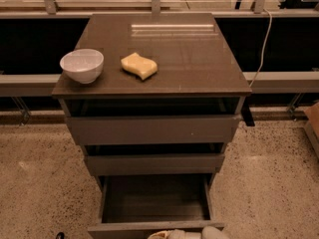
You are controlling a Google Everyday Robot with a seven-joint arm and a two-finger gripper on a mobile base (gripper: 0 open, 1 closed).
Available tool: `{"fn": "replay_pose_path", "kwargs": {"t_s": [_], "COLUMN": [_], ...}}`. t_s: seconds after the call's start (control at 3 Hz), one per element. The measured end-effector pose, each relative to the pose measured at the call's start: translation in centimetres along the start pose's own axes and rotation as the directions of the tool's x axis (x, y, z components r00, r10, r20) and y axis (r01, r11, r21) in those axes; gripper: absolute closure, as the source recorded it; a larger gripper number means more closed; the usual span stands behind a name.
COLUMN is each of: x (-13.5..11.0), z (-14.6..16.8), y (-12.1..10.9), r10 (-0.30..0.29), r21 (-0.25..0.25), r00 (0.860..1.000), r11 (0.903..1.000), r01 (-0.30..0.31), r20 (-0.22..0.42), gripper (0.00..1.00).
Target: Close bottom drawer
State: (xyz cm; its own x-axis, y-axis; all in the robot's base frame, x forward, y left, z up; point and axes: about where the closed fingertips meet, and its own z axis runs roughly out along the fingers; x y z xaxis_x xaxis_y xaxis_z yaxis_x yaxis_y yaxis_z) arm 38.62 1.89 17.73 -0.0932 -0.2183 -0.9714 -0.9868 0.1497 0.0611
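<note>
The speckled floor [271, 183] is spreading out around a dark grey-brown bench [199, 59] with three handleless drawers stacked below its top. The top drawer front [152, 129] and the middle drawer front [154, 163] are sitting roughly in line with the carcass, each showing a dark gap above it.

The bottom drawer [154, 203] is standing pulled well out toward the camera. Its shallow box is lying open to view, looking empty, and its flat front panel is running along the lower edge of the view, well apart from the carcass. So the closing is not yet showing any result: nearly the whole travel is waiting to be done.

The hand [187, 234] is peeking in at the very bottom edge as a pale shape, just at or over the front panel's outer face. Whether it is touching the panel cannot be told, but it is closed. It is gripping nothing visible.

I am judging that the remaining work is a straight push on that panel until it is sitting flush under the middle front.

A white bowl [81, 65] and a yellow sponge [139, 65] are resting near each other on the bench top, playing no part.
</note>
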Motion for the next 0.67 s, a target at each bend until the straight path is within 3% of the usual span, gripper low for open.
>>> {"fn": "replay_pose_path", "kwargs": {"t_s": [0.33, 0.67], "x": [1.4, 2.1], "z": [0.6, 1.0], "y": [-0.8, -1.8], "r10": [0.026, 0.069], "r21": [0.024, 0.087], "r00": [1.0, 0.998], "r11": [0.9994, 0.9938], "r01": [-0.026, -0.07], "r20": [-0.002, 0.014], "gripper": [1.0, 1.0]}}
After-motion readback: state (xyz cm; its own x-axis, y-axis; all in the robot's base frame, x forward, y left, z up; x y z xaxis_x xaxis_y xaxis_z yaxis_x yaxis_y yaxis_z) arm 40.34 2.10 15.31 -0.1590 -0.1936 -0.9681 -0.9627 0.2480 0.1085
